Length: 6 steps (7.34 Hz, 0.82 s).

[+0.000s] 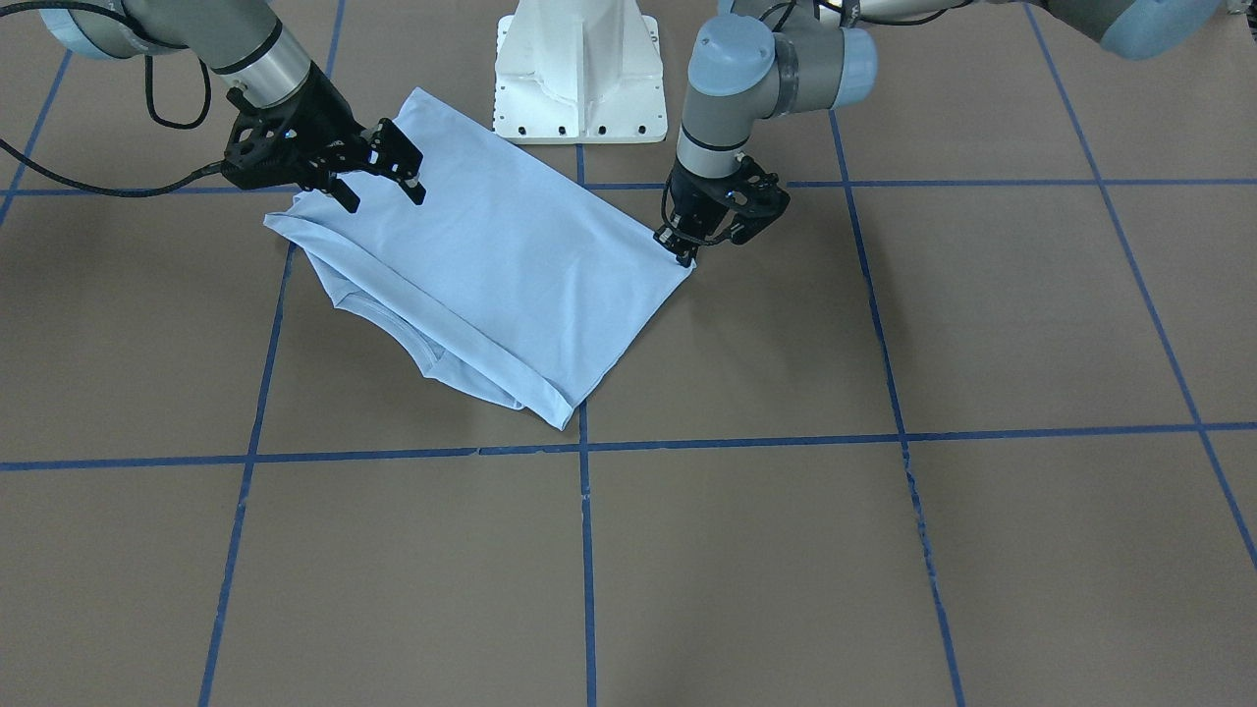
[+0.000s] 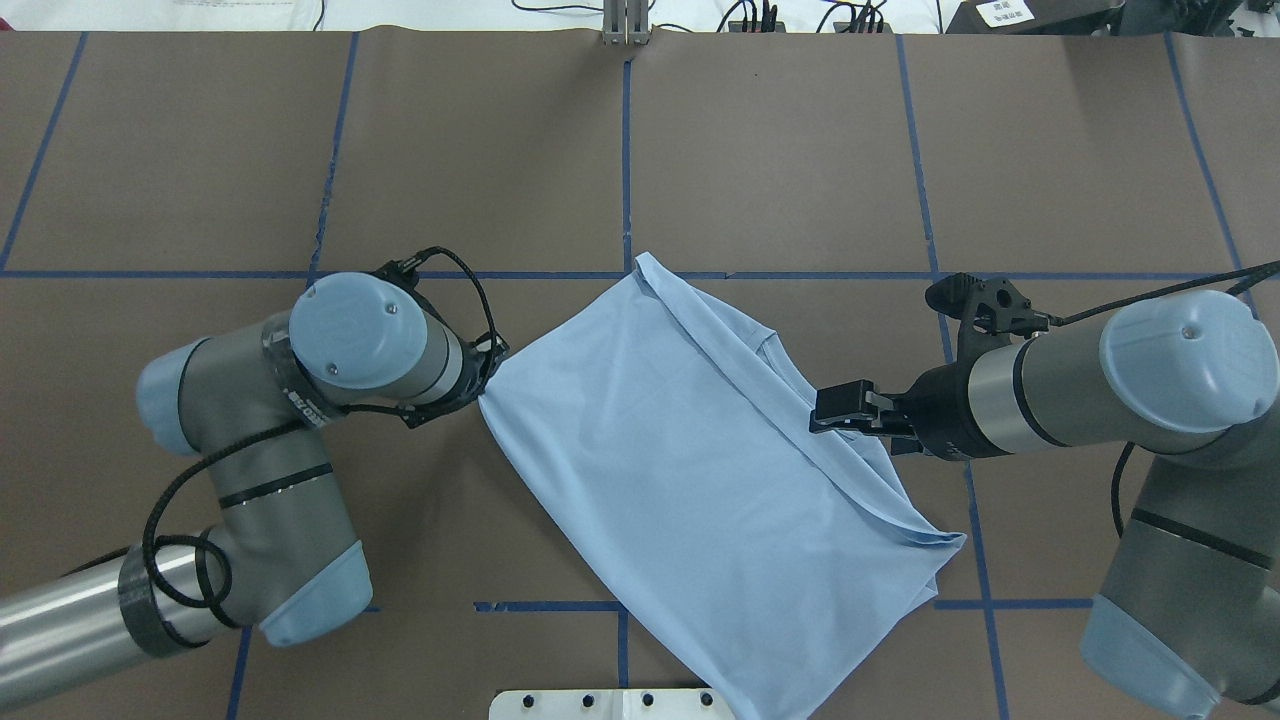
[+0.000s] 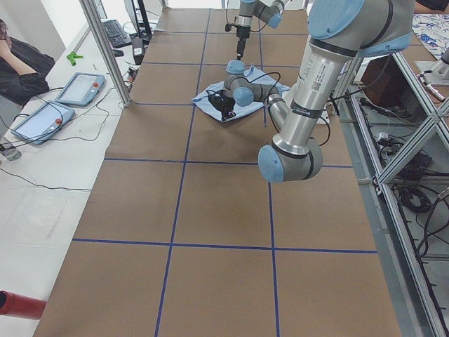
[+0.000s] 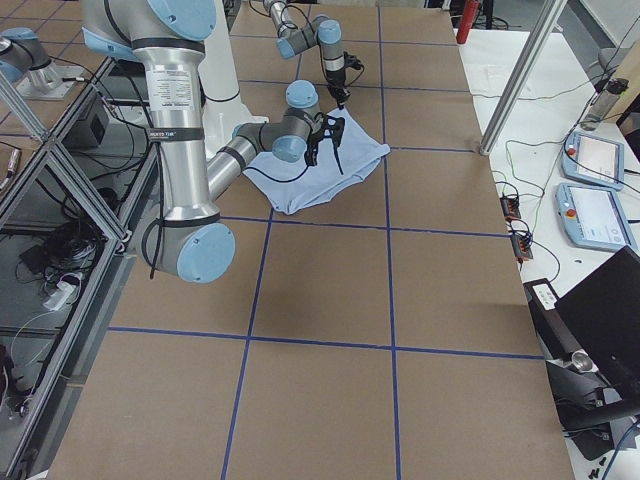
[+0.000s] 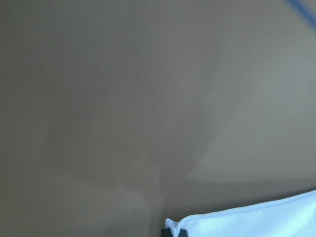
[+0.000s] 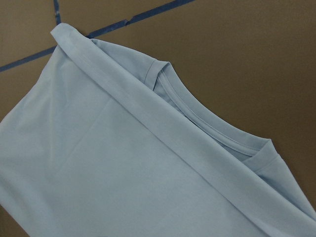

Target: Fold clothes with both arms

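The pale light-blue T-shirt (image 1: 501, 265) lies folded on the brown table, one layer over the other; its print is hidden. It also shows in the overhead view (image 2: 690, 470). The ribbed collar (image 6: 217, 131) peeks out beyond a folded edge. My left gripper (image 1: 683, 257) is shut on the shirt's corner a little above the table, also seen in the overhead view (image 2: 483, 390). The left wrist view shows that corner (image 5: 237, 222). My right gripper (image 1: 383, 196) is open and empty, just above the shirt's other side, near the collar (image 2: 820, 412).
The white pedestal base (image 1: 577, 69) stands right behind the shirt. Blue tape lines (image 1: 587, 550) grid the brown table. A side bench with tablets (image 3: 77, 88) and a seated person (image 3: 21, 63) lie past the table's far edge.
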Each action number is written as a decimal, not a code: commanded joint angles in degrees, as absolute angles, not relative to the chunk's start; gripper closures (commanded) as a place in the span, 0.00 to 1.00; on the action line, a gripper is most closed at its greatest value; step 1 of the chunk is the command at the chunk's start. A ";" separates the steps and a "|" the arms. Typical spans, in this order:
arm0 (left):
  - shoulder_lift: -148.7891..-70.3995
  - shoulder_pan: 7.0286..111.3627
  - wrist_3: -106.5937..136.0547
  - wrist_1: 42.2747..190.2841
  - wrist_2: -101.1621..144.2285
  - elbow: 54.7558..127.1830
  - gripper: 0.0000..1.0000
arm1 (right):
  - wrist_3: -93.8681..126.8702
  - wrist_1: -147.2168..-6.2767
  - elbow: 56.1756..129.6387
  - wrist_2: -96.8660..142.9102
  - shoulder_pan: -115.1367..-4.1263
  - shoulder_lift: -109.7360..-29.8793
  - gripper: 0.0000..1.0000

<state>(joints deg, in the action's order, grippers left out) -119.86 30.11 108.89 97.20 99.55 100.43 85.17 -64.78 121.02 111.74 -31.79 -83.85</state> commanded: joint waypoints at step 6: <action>-138.93 42.61 91.43 117.65 99.40 65.71 1.00 | 85.25 -64.78 120.06 111.53 -32.17 -83.85 0.00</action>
<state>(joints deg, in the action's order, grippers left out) -135.23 40.71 94.83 113.60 99.41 72.89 85.25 -64.78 120.40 111.60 -32.16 -83.84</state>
